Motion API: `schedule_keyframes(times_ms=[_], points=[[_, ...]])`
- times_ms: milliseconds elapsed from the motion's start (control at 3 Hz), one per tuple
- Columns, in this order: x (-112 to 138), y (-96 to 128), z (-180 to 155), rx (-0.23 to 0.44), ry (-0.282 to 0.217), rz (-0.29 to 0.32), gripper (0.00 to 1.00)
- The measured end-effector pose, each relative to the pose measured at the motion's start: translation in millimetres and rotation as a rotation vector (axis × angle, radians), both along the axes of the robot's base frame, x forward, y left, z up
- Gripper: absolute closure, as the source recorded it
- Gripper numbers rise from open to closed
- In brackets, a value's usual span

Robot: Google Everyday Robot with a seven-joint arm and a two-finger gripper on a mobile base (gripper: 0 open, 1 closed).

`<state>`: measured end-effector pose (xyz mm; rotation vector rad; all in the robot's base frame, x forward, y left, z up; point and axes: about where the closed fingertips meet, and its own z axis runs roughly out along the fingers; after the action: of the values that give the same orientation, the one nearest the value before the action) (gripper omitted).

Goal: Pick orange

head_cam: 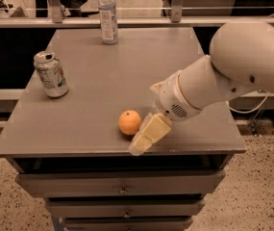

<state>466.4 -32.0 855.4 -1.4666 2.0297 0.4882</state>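
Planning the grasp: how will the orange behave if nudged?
Round and smooth-skinned, the orange likely rolls on the flat table. With the claw beside it near the front edge, a nudge might send it off.

Your gripper hangs at the front edge of a grey table. Directly under it you see drawers with small knobs. Below, on either side, lies speckled floor, and far beyond it runs a metal rail.
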Motion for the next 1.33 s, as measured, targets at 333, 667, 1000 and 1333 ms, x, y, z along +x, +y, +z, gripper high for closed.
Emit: schedule_keyframes(times_ms=[333, 667, 1000, 1333], points=[[-0.5, 18.9, -13.4, 0.049, 0.007, 0.003, 0.0], [-0.9, 30.3, -26.8, 0.08, 0.018, 0.0, 0.17], [1.1, 35.0, -32.6, 0.099, 0.021, -0.008, 0.41], [4.5, 38.1, -29.0, 0.115, 0.018, -0.014, 0.64]])
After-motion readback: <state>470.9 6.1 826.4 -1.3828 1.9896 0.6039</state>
